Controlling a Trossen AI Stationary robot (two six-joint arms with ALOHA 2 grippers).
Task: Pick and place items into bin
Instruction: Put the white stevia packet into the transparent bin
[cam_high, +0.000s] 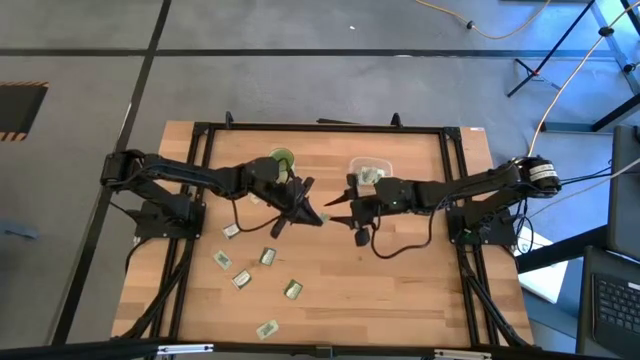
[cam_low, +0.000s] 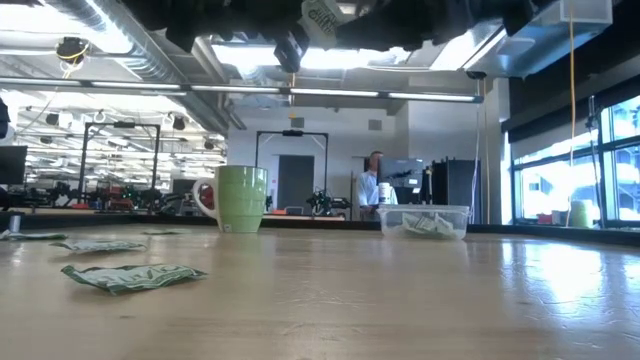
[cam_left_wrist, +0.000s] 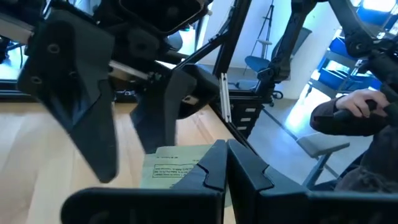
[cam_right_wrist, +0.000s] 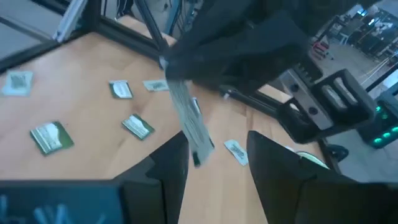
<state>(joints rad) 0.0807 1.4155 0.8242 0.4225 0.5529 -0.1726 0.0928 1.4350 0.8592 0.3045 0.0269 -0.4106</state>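
Note:
Both grippers meet in mid-air over the table's middle. My left gripper is shut on a pale green packet, which also shows at the top of the low view. My right gripper is open, with one finger on either side of that packet and no touch that I can see. Several more packets lie flat on the table's near left part. The clear bin stands on the far part and holds some packets. My left gripper pinches the packet between its two shut fingers, on the edge part beside them. The packet is lifted clear of the table. In the right wrist view it stands edge-on, its free end sticking out of the gripper.
A green mug stands at the far side, left of the bin. A black frame runs around the table. A person's hand shows beyond the table, and another person stands far off in the room.

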